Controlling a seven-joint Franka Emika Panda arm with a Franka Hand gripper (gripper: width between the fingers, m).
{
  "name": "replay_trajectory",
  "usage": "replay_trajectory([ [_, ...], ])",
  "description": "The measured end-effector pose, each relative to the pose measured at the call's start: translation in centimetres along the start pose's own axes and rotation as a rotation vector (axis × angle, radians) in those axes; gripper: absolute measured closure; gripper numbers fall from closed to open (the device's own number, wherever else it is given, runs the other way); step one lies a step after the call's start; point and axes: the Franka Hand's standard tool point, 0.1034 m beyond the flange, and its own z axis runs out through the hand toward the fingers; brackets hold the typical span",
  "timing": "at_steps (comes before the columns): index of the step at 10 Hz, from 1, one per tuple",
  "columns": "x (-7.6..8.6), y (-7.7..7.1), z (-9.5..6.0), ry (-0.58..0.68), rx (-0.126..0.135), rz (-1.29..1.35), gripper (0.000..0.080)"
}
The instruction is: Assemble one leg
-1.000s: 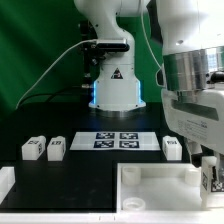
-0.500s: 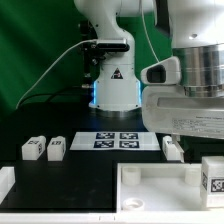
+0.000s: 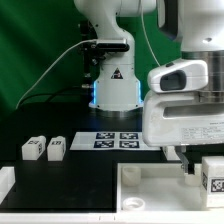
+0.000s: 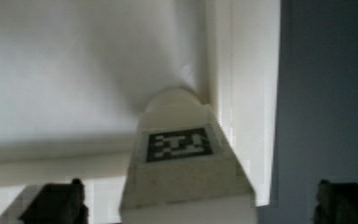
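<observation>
Looking like a robotics lab | showing green backdrop (image 3: 30,40) | seating white robot arm base (image 3: 113,90) on black table (image 3: 80,185) | displaying marker board (image 3: 120,140) bearing printed tags

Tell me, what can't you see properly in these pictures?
Wrist view: blurry. The tool shows only fingertips at the edge, where the leg is cut off too.
Exterior view: the view's right edge cuts the tool and the leg.
</observation>
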Motion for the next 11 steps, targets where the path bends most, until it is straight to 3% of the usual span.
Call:
replay_trajectory([
  [2, -0.02, -0.02, 0.02, 0.0, 0.0, 0.052, 0.0177],
  [4, -0.08, -0.17, 0.05, -0.003, 0.006, 0.286, 0.0505],
  [6, -0.09, 0.02, 0.1, -0.002, 0.008, 0.483, 0.0505],
  [10, -0.2, -0.24, 0.25, -0.007, 0.028, 1.235, 0.0505],
  [11, -0.16, -0.33, 0.27, -0.013, 0.043, 1.427, 0.0505],
])
